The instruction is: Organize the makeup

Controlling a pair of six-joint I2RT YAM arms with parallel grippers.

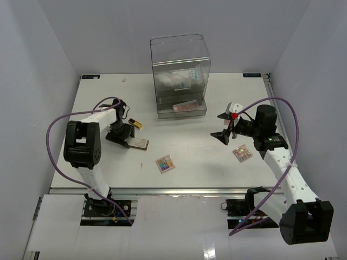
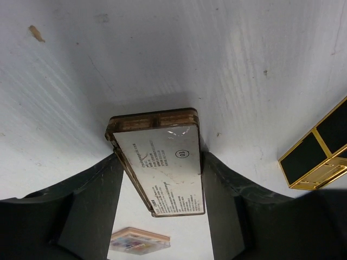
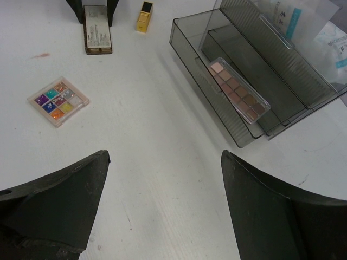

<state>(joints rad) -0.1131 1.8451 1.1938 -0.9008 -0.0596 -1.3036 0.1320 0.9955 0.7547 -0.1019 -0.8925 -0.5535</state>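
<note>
My left gripper is closing on one end of a bronze compact with a white printed label, a finger against each long side. Seen from above, that compact lies on the table's left part, sticking out to the right of the left gripper. A colourful eyeshadow palette lies in the middle front, and a second palette lies at the right. Open and holding nothing, my right gripper hovers over bare table. A nude-toned palette lies in the pulled-out bottom drawer.
The tall clear drawer box stands at the back centre, with white-blue packets inside and its bottom drawer pulled out. A small black-and-gold box lies just behind the left gripper. The right arm's purple cable loops above the table's right edge.
</note>
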